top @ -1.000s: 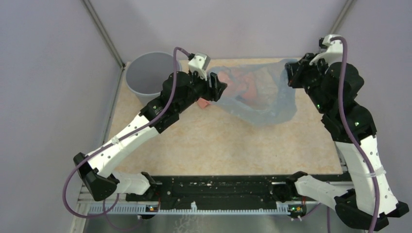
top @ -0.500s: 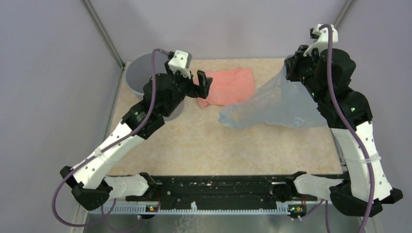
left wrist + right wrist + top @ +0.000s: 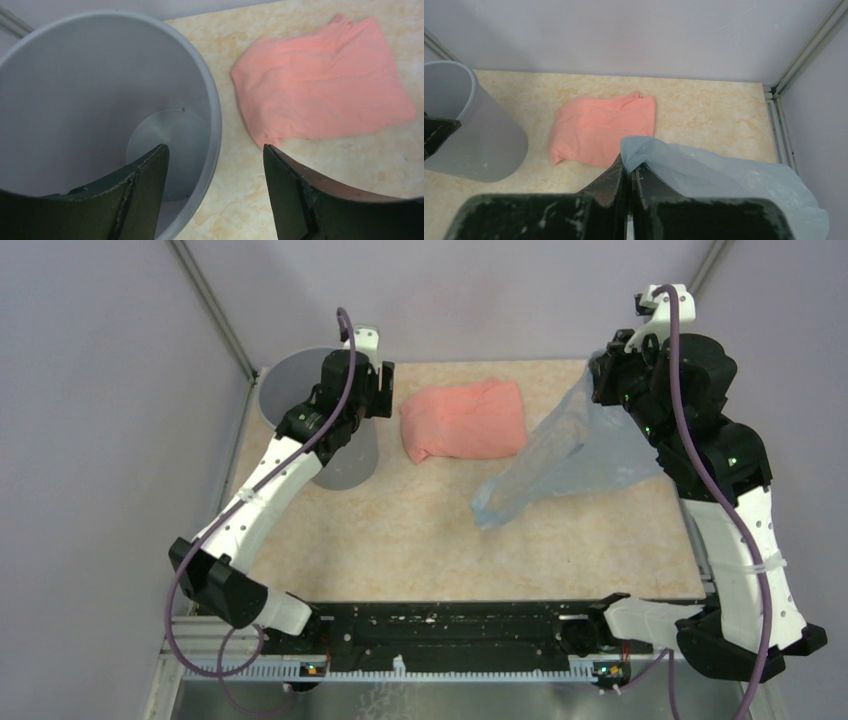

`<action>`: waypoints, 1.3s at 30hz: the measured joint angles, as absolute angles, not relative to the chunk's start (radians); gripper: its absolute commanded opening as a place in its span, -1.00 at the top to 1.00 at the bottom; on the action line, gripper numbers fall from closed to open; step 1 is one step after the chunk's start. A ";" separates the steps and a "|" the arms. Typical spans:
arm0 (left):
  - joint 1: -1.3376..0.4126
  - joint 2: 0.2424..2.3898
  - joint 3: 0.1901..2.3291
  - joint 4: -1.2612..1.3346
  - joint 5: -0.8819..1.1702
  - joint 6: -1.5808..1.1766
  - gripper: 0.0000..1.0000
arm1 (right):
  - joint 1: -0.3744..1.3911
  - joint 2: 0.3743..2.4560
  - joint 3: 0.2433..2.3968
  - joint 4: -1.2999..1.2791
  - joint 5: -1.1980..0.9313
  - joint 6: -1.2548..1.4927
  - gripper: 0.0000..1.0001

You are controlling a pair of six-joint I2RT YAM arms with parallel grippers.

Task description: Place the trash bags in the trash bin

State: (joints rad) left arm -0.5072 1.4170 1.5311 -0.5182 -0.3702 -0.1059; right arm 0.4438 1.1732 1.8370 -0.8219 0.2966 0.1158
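L gripper (image 3: pixel 214 150) is spread wide w/ nothing in it, fingers straddling the rim of the trash bin (image 3: pixel 75 75), which stands upright at the far left corner of the bench (image 3: pixel 400 530). R gripper (image 3: pixel 628 169) is pressed together, pinching an edge of the trash bag (image 3: pixel 570 455) near the far right corner; the bag hangs toward bench centre, outside the bin. Pink cloth (image 3: pixel 465 420) lies flat by the far edge, btw bin & bag.

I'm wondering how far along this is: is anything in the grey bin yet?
Empty. The left wrist view looks into the bin and shows a bare bottom; the bag hangs from the right gripper.
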 measured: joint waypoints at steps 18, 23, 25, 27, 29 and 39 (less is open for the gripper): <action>-0.473 1.519 1.570 -0.667 -0.360 -0.101 0.17 | 0.444 1.195 1.866 -0.839 0.296 0.096 1.00; -0.470 1.522 1.571 -0.669 -0.355 -0.094 0.34 | 0.444 1.215 1.895 -0.838 0.302 0.091 1.00; -0.470 1.522 1.571 -0.674 -0.351 -0.090 0.48 | 0.444 1.227 1.908 -0.838 0.310 0.088 1.00; -0.470 1.522 1.571 -0.675 -0.340 -0.080 0.66 | 0.444 1.240 1.924 -0.837 0.320 0.086 1.00; -0.470 1.522 1.571 -0.678 -0.322 -0.073 0.83 | 0.444 1.255 1.948 -0.838 0.332 0.084 1.00; -0.468 1.483 1.578 -0.749 -0.199 -0.084 1.00 | 0.444 1.319 2.058 -0.830 0.417 0.054 1.00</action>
